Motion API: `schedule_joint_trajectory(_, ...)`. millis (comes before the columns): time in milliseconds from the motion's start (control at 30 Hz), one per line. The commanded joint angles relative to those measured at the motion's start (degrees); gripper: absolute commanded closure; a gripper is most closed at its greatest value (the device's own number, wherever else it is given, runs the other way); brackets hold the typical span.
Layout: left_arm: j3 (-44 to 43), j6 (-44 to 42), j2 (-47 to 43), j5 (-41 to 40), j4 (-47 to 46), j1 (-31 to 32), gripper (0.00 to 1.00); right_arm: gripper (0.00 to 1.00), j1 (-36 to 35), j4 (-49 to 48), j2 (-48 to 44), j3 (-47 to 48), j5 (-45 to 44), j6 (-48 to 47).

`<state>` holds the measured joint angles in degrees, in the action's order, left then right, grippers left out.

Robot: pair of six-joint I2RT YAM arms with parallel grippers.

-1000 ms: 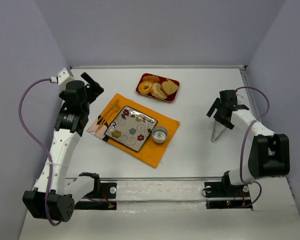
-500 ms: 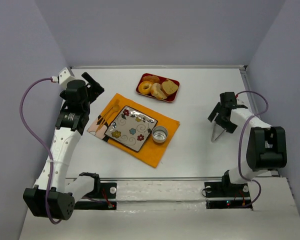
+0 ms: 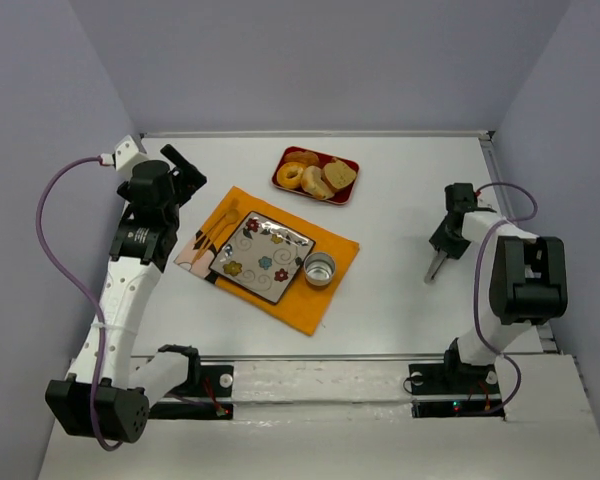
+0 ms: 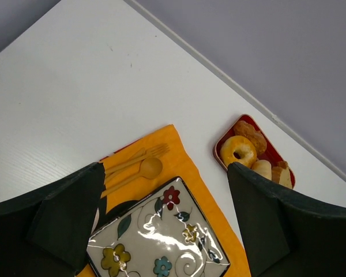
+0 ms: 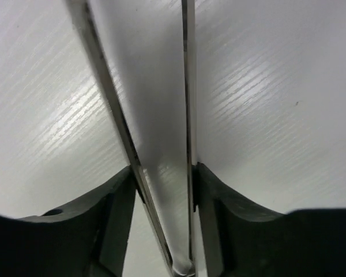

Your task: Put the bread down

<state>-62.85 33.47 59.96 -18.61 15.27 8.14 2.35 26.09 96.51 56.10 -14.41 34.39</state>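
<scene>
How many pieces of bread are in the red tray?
4: a ring-shaped bagel at the left, a brown piece behind it, a roll in the middle, a slice at the right. More could hide underneath.

The tray (image 3: pixel 346 194) is red, mat (image 3: pixel 320 300) orange, plate (image 3: pixel 263 257) flowered, tongs (image 3: pixel 435 266) seemingly silver.

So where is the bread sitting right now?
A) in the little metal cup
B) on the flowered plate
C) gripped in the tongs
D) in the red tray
D: the bread lies piled in the red tray at the far side of the table, while the flowered plate is bare and the tongs carry nothing.
</scene>
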Motion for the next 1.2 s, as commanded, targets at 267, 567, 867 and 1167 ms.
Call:
schedule_joint_trajectory(267,-1.14,-0.43,-2.83,-1.51,-1.20,-0.23,0.01,0.55,0.37,6.95,-12.22,10.25,24.82,-19.34)
schedule_joint_trajectory(567,-1.05,-0.43,-2.84,-1.43,-1.56,-0.23,0.01,0.51,-9.36,10.74,-11.97,24.40,37.00,-36.84)
schedule_joint_trajectory(867,-0.70,-0.25,-3.89,-1.60,-1.21,-0.14,0.01,0.46,-21.25,18.19,3.84,47.57,27.07,-43.54)
schedule_joint_trajectory(1167,0.01,0.01,-5.56,-2.13,-1.20,-0.23,0.01,0.46,-26.51,20.58,14.94,57.89,14.77,-32.31)
